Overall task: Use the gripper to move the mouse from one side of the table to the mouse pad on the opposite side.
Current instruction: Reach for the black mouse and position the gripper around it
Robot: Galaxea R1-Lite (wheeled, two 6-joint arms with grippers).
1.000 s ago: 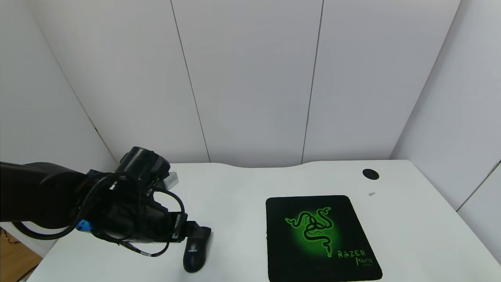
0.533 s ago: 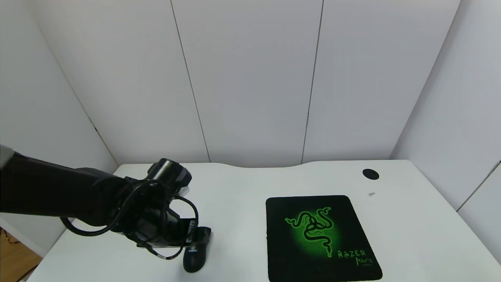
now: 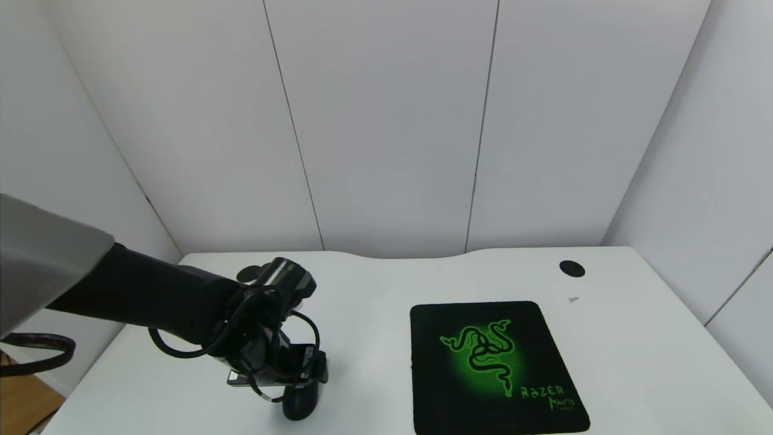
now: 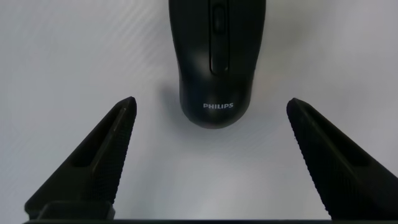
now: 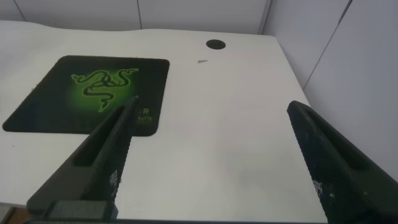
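Observation:
The black mouse (image 3: 301, 403) lies on the white table (image 3: 374, 290) near its front left; most of it is hidden under my left gripper (image 3: 294, 376) in the head view. In the left wrist view the mouse (image 4: 216, 59) with white PHILIPS lettering sits just beyond my left gripper (image 4: 211, 109), which is open with a finger on each side and not touching it. The black mouse pad (image 3: 492, 368) with its green snake logo lies at the right. My right gripper (image 5: 211, 112) is open and empty, out of the head view, above the table's right side with the mouse pad (image 5: 93, 93) beyond it.
A round black grommet (image 3: 571, 268) sits at the back right of the table, also in the right wrist view (image 5: 215, 44). A second grommet (image 3: 245, 275) shows behind my left arm. White wall panels close in the back and sides.
My left arm has lowered, bringing the open gripper down over the mouse. The mouse and mouse pad have not moved.

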